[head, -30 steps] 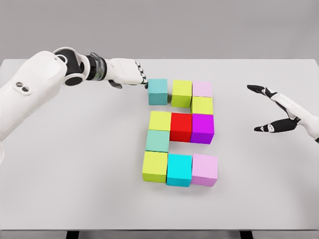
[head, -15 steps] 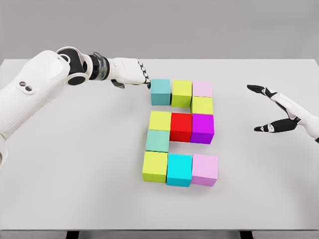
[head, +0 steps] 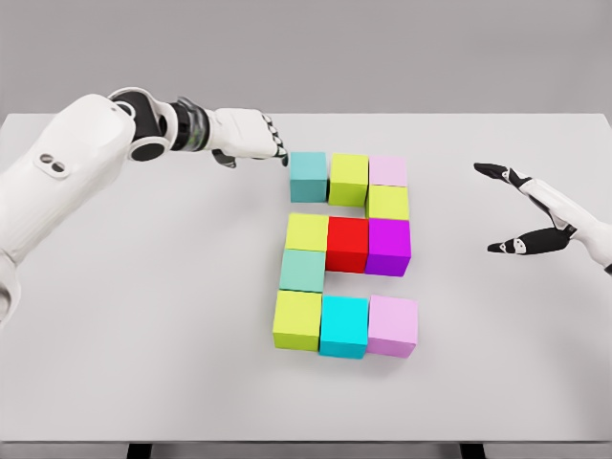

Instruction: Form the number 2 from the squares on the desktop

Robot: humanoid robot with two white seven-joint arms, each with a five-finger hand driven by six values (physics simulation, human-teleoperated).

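While the left hand [head: 251, 143] is held at the upper left of the frame, fingers curled on nothing, its fingertips are set just beside the teal cube [head: 308, 177] — the top-left piece of the coloured-block figure at centre. Rigid, light, smooth-sided blocks are judged best nudged at a flat side face. The right hand [head: 535, 215] is spread open and empty at the right edge.

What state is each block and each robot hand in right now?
Teal block: top-left of the figure, beside the left hand's fingertips.
Other ten blocks: flat on the table, packed into a 2 shape.
Red block: middle row, between yellow-green and purple.
Left hand: fingers curled, holding nothing, at the teal block's left edge.
Right hand: open, empty, off to the right.
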